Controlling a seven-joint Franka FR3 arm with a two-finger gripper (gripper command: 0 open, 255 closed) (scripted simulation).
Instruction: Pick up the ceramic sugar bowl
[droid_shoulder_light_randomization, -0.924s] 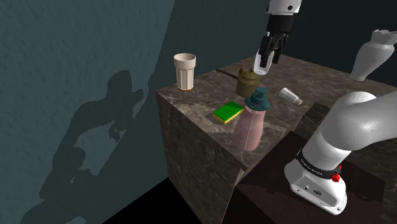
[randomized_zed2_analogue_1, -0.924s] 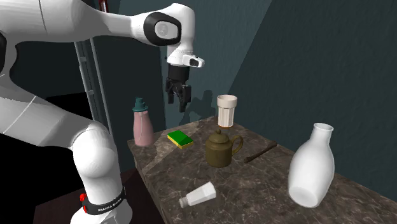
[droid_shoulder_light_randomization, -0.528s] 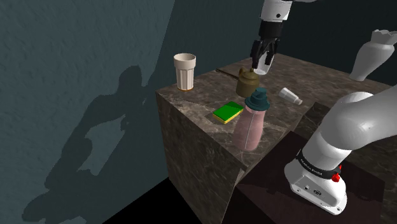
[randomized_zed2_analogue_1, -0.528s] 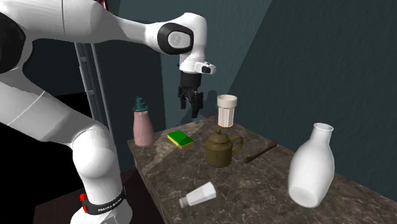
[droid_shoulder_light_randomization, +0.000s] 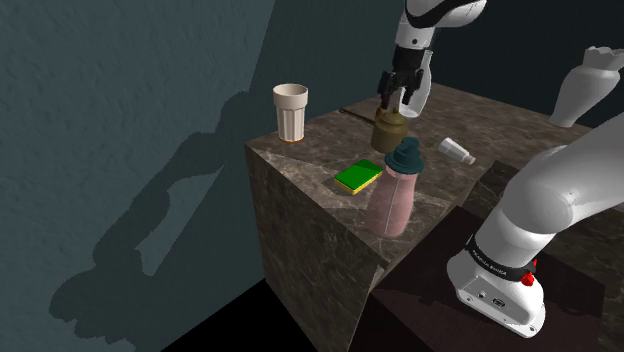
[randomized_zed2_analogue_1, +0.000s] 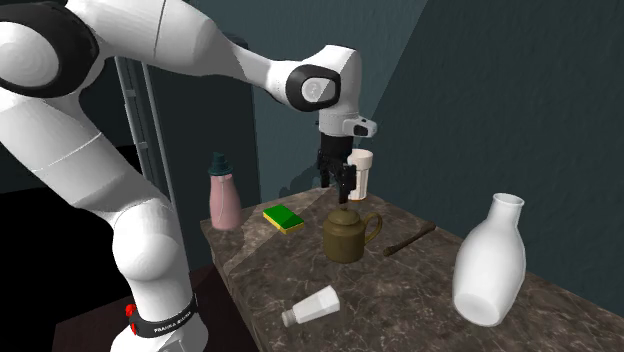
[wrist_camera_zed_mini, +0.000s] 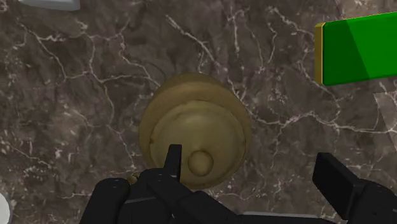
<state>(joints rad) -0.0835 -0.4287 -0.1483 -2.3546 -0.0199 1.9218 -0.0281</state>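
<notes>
Update: in the last 0.9 s the gripper (droid_shoulder_light_randomization: 403, 90) swung in from the shoulder view's right and dropped. It now hangs right over the sugar bowl (droid_shoulder_light_randomization: 388, 128). Nothing on the counter has shifted.

- Tool: jaws apart, grasping nothing. In the wrist view 1 finger tip sits over the lid beside the knob, and the other is well out past the bowl's rim.
- Target: olive-brown lidded pot with a side handle (randomized_zed2_analogue_1: 347, 235), upright mid-counter. It sits between the ribbed cream cup (droid_shoulder_light_randomization: 291, 110) and the white shaker (droid_shoulder_light_randomization: 457, 150), which lies on its side.
- Read: the approach is nearly done but the bowl (wrist_camera_zed_mini: 194, 130) looks off-centre in the jaws. It probably needs a small lateral trim before descent, or the near finger lands on the lid.

Surface: dark veined marble counter (droid_shoulder_light_randomization: 325, 150). It also carries:
- a green sponge (droid_shoulder_light_randomization: 359, 176), near the bowl
- a pink bottle with a teal cap (droid_shoulder_light_randomization: 395, 190), at the front edge
- a white vase (randomized_zed2_analogue_1: 489, 262)
- a dark stick (randomized_zed2_analogue_1: 410, 240)

Room: dark teal walls (droid_shoulder_light_randomization: 130, 90), dim, with the arm's shadow cast large on the wall.
</notes>
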